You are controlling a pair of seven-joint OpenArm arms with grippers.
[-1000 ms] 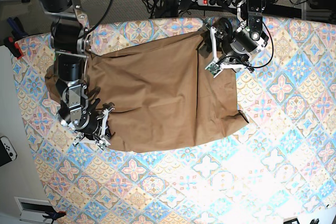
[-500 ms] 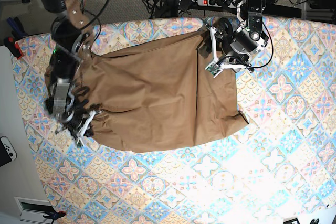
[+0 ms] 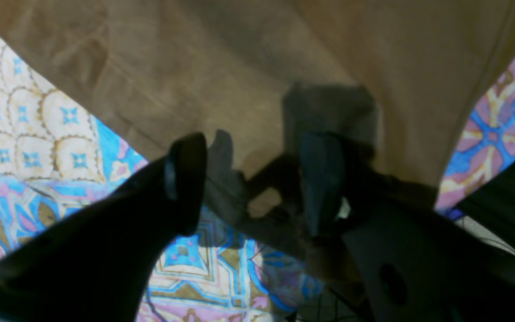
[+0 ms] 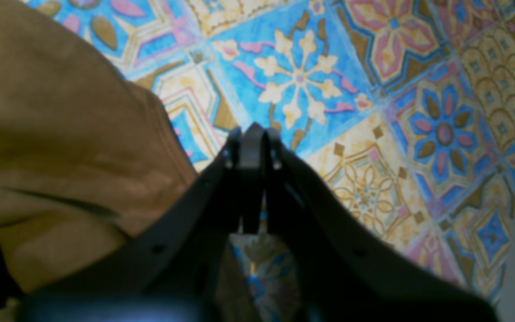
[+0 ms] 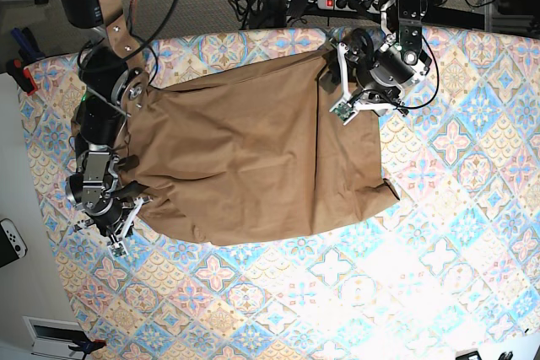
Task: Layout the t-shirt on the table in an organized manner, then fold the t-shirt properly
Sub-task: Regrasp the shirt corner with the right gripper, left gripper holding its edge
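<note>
Mostly flat, the soft tan t-shirt (image 5: 253, 153) (creased) covers the tile-patterned table (image 5: 439, 233).

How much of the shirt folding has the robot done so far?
Done: the t-shirt lies spread fairly flat on the table, though wrinkled. In hand: nothing; the right gripper sits off the cloth's edge with jaws shut and empty, and the left gripper hovers open over another edge. Left: smoothing and the proper folding.
</note>
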